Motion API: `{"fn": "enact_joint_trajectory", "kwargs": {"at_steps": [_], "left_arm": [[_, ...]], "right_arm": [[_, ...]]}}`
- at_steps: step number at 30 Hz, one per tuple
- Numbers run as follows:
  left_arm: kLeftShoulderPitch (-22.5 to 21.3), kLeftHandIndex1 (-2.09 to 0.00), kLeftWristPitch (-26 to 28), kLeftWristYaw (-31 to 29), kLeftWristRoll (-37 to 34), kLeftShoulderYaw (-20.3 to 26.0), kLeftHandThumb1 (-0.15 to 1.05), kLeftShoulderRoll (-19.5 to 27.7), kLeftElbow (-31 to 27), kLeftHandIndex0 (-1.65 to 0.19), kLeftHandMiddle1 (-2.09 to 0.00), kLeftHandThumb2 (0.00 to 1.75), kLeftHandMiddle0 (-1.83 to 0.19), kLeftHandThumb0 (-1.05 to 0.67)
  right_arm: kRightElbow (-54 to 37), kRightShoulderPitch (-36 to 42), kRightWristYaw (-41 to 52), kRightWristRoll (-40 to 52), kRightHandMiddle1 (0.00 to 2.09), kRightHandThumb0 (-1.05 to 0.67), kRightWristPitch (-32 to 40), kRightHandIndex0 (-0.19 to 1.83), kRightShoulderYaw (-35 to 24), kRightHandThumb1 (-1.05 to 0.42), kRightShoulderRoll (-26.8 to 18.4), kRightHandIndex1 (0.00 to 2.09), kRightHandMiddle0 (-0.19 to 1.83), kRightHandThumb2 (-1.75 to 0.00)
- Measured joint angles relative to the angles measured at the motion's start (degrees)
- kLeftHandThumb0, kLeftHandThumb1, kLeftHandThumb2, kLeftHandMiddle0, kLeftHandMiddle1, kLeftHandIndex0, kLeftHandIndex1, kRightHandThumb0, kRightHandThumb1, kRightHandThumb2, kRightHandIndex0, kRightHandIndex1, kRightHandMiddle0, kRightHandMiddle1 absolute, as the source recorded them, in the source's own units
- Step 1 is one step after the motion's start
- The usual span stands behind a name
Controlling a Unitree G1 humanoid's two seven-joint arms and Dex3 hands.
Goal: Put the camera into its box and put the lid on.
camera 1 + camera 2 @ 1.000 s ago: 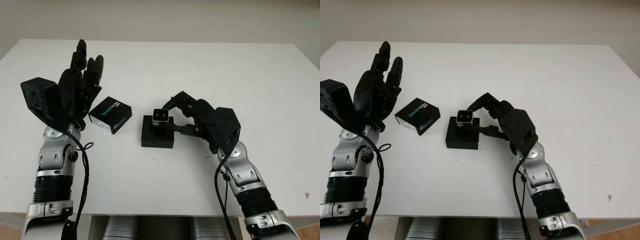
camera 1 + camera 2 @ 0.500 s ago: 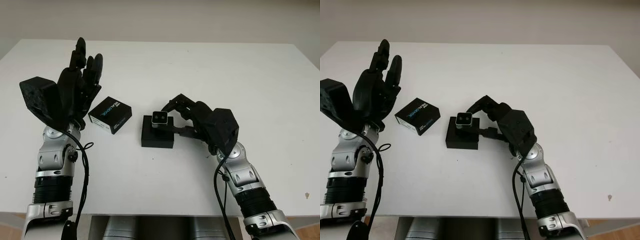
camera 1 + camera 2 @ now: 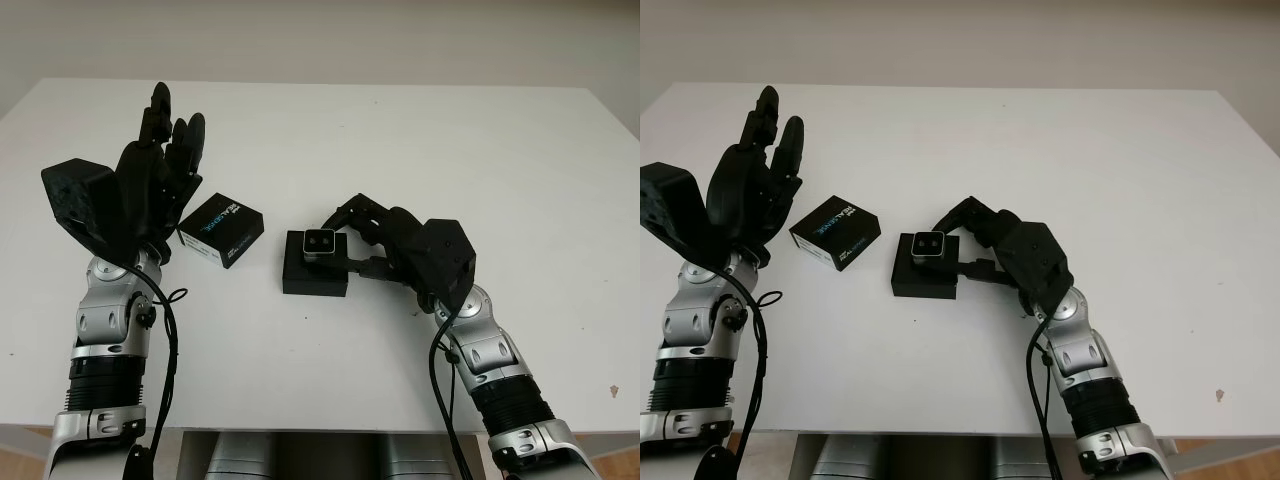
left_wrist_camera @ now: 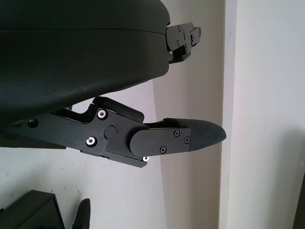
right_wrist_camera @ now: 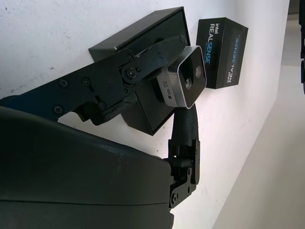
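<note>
Camera point(image 3: 319, 242): a small silver unit, lens face up, pinched between the fingers of the right robot hand point(image 3: 372, 243) directly over the open black box point(image 3: 315, 276) at the middle of the tabletop point(image 3: 420, 140). Whether its base already touches the box floor cannot be determined; in the right wrist view it appears to sit at the tray's edge with a tilt. Principal risk: released while tilted or off-centre, the camera could catch on the box wall and lie proud of the rim, which would prevent the lid from seating. Second risk: the box is light and unrestrained, so side pressure from the fingers point(image 5: 143, 59) on withdrawal could slide it or drag the camera back out. The lid point(image 3: 221, 230), black with blue and white printing, lies on the tabletop just left of the box. The left robot hand point(image 3: 150, 180) is raised beside it, open and holding nothing; a low sweep from there could knock the lid away or against the box.
</note>
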Motion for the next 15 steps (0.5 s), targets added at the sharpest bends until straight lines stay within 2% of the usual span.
{"fn": "enact_joint_trajectory", "kwargs": {"at_steps": [15], "left_arm": [[0.0, -0.05, 0.0, -0.4, 0.2, 0.0, 1.05, 0.0, -0.2, 0.16, -0.05, 0.44, 0.14, -0.63]], "right_arm": [[1.3, -0.5, -0.5, -0.4, 1.74, -0.42, -0.4, 0.22, 0.7, -0.93, 0.0, 0.05, 0.3, -0.05]]}}
